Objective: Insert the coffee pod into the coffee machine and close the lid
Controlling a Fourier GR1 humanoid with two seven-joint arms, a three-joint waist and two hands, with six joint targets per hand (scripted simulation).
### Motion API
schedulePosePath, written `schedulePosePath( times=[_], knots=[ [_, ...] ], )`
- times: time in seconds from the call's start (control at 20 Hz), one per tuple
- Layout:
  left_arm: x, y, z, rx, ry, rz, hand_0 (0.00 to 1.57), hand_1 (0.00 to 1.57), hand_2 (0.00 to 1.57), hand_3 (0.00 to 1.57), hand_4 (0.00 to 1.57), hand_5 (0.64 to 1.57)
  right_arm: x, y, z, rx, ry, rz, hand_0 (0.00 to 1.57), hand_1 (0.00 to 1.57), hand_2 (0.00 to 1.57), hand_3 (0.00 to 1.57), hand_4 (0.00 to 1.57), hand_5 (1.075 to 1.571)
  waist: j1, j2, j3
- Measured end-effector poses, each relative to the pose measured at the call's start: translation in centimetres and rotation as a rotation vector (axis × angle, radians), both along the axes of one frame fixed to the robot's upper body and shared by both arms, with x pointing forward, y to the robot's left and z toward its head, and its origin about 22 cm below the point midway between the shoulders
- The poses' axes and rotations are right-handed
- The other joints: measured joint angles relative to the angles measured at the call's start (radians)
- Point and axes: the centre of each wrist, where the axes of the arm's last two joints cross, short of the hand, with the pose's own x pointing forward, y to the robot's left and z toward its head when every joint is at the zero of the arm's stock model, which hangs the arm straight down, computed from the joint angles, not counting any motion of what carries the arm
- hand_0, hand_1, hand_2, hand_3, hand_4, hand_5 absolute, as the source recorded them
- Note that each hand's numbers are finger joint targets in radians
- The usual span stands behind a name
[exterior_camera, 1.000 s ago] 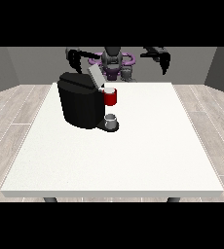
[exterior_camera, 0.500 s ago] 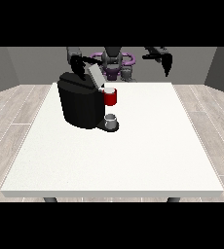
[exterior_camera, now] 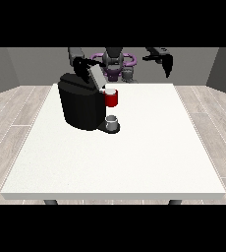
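The black coffee machine stands on the white table's left half. Its grey lid is raised and tilts away from the red pod holder, whose top shows a pale rim; I cannot make out the pod itself. A small grey cup sits on the drip tray under the holder. The hand at the view's left is right behind the lid's upper edge, fingers stretched along it. The hand at the view's right hangs raised over the table's far right edge, fingers pointing down, holding nothing.
The robot's torso stands behind the table's far edge. White tabletop stretches to the front and right of the machine. Wood-look floor surrounds the table.
The hand at the view's left has come forward onto the lid. The hand at the view's right is in about the same place, its fingers still pointing down.
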Motion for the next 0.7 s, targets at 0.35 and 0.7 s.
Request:
schedulePosePath(
  times=[0.35, 0.7],
  knots=[
    [-0.1, 1.4, -0.1, 0.017, -0.003, 0.008, 0.00, 0.00, 0.00, 0.00, 0.00, 1.571, 0.7, 1.5, 0.7, -0.011, -0.024, 0.032, 0.00, 0.00, 0.00, 0.00, 0.00, 1.571, -0.002, 0.015, 0.0010],
    [-0.2, 2.3, -0.6, 0.012, 0.007, 0.042, 0.00, 0.00, 0.00, 0.00, 0.13, 1.571, 1.0, 3.2, 1.0, -0.055, -0.006, 0.080, 0.00, 0.00, 0.00, 0.00, 0.14, 1.571, -0.019, 0.014, 0.0021]
  ],
)
